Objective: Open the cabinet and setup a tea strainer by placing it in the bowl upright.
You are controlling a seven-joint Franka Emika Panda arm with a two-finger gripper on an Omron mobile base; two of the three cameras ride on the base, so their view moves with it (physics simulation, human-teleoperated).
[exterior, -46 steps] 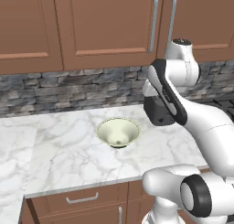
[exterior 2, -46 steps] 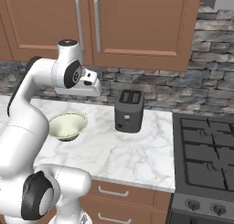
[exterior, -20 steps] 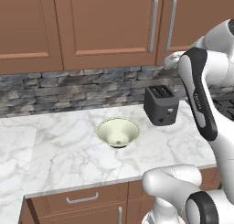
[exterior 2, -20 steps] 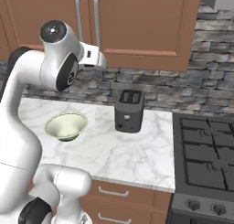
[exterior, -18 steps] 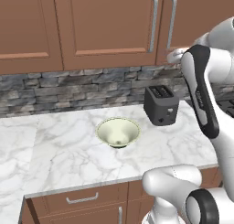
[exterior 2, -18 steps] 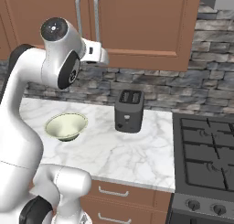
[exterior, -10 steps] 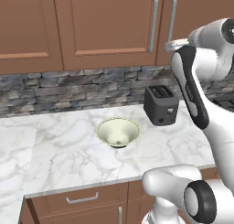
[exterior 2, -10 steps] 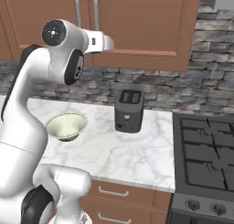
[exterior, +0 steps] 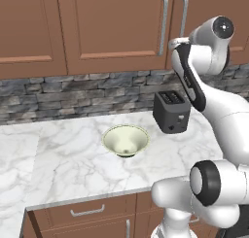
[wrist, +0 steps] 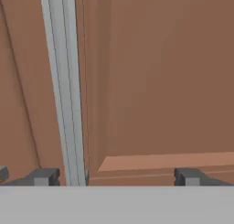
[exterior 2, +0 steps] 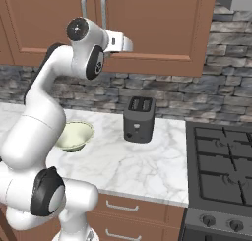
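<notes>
Marble runs the length of the worktop (exterior: 68,154), white with grey veins, under a strip of rough stone backsplash (exterior: 73,93) and a row of brown wall cabinets. Cream-green and cone-shaped, the bowl (exterior: 126,141) sits alone near the middle of the worktop, upright, with nothing in it that I can see. A black toaster (exterior: 171,112) stands well apart to its right, near the wall. Off at the right edge of the right base view a dark stove (exterior 2: 221,181) is cut off by the frame.

Both doors of the cabinet (exterior: 112,28) are shut, their tops cropped away, so whatever is inside is hidden; the tea strainer must be somewhere I cannot make out. Two long silver bar handles run down either side of the seam between the doors.

Raised high, the arm has its gripper (wrist: 114,175) close up to the right-hand door. In the hand view the jaws stand wide apart and hold nothing, with the handle (wrist: 66,90) rising just inside the left fingertip (wrist: 43,176) and bare door panel behind the rest of the gap. Whether that fingertip touches the bar I cannot tell. In the left base view the hand itself is mostly hidden behind the arm's own upper link.
</notes>
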